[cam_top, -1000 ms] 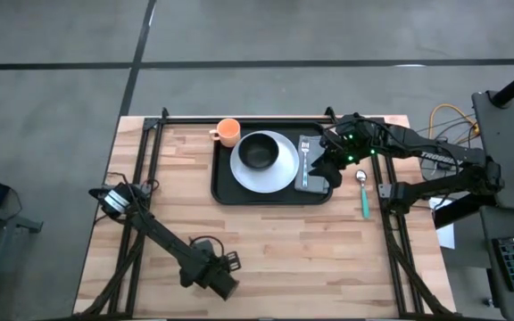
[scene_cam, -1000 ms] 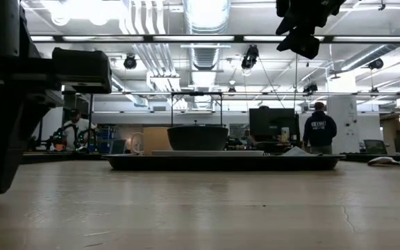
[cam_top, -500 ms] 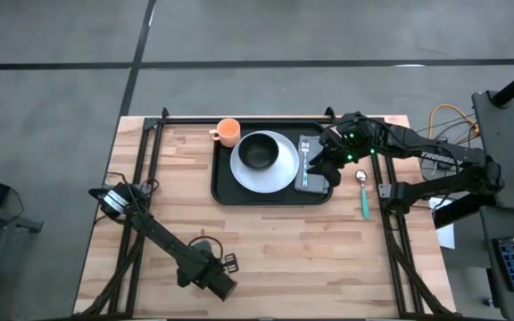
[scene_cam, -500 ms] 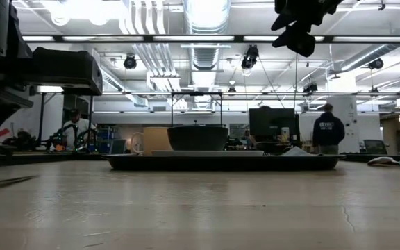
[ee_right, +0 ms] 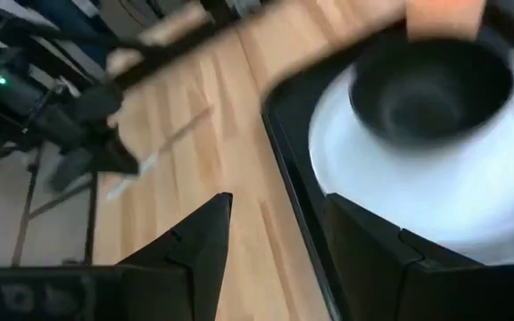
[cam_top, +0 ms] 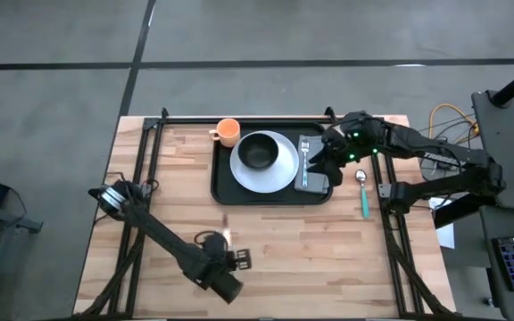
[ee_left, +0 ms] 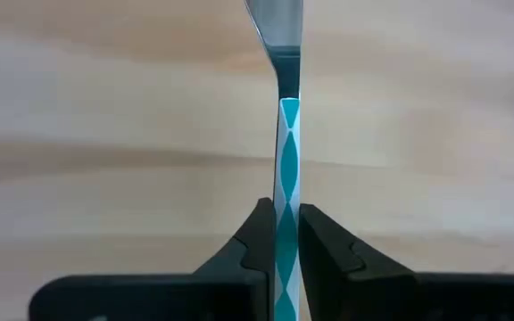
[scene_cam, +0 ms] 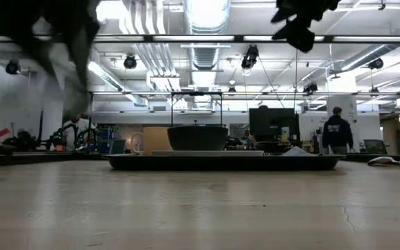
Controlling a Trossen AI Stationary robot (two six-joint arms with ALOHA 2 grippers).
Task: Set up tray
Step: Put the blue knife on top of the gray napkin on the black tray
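Note:
The black tray [cam_top: 224, 183] lies at the middle of the table's far edge and carries a white plate [cam_top: 279, 174] with a black bowl [cam_top: 258, 152]. On its right part lies a grey napkin [cam_top: 313, 181] with a fork [cam_top: 305, 153]. An orange cup [cam_top: 228, 132] stands at its far left corner. A teal-handled spoon [cam_top: 363, 198] lies on the table right of the tray. My left gripper [cam_top: 236, 259], near the table's near edge, is shut on a knife [ee_left: 286, 178]. My right gripper [ee_right: 270, 259] hangs open high over the tray's right side. My left gripper pinches the knife's teal-and-white patterned handle [ee_left: 286, 192] between its two fingers [ee_left: 259, 241], coming from above. The steel blade [ee_left: 279, 31] reaches out beyond the fingertips. The knife is lifted clear of the wooden table.
Bare wood runs left of the tray and along the near edge [cam_top: 328, 267]. Black frame rails [cam_top: 145, 160] flank both table sides. People stand far off in the room behind the table [scene_cam: 337, 128].
My left gripper has risen from the table near the near edge and shifted slightly right, taking the knife with it; the knife that lay on the wood is now lifted clear.

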